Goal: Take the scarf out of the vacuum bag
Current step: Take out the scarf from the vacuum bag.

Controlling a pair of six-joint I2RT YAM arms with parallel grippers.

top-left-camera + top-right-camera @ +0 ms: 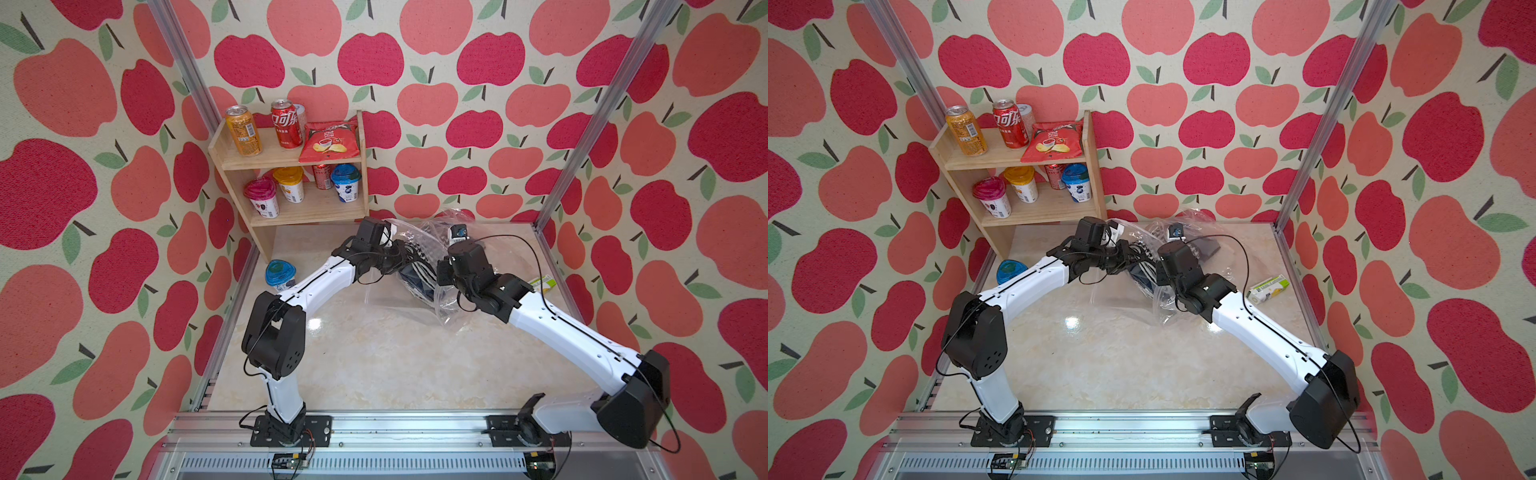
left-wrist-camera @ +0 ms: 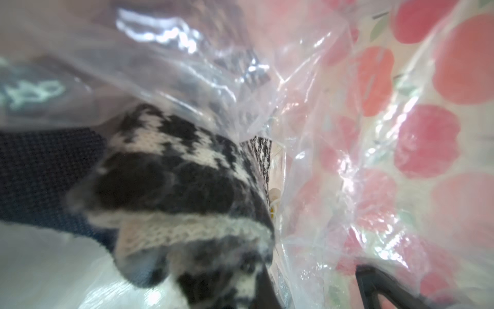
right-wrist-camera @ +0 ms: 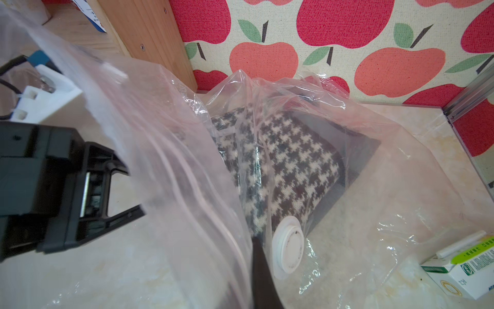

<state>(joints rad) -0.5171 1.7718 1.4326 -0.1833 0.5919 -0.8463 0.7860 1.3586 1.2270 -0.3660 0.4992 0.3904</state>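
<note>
The vacuum bag (image 1: pixel 448 309) (image 1: pixel 1165 309) lies crumpled and transparent at the back of the table, and its round white valve cap (image 3: pixel 290 247) shows in the right wrist view. Inside it lies the scarf (image 1: pixel 419 272) (image 1: pixel 1144 277) (image 3: pixel 291 160), a black-and-cream houndstooth knit. My left gripper (image 1: pixel 409 259) (image 1: pixel 1133 259) reaches into the bag's mouth. It is shut on a bunched fold of the scarf (image 2: pixel 171 171), which fills the left wrist view right at the jaws (image 2: pixel 251 291). My right gripper (image 3: pixel 260 278) (image 1: pixel 441 277) is shut on the bag's plastic film (image 3: pixel 374 187) beside the valve cap.
A wooden shelf (image 1: pixel 291 160) with cans, cups and a chip bag stands at the back left. A blue-lidded cup (image 1: pixel 280 274) sits on the table by the left arm. A green-and-white box (image 1: pixel 1268 289) (image 3: pixel 465 270) lies at the right edge. Aluminium posts frame the table.
</note>
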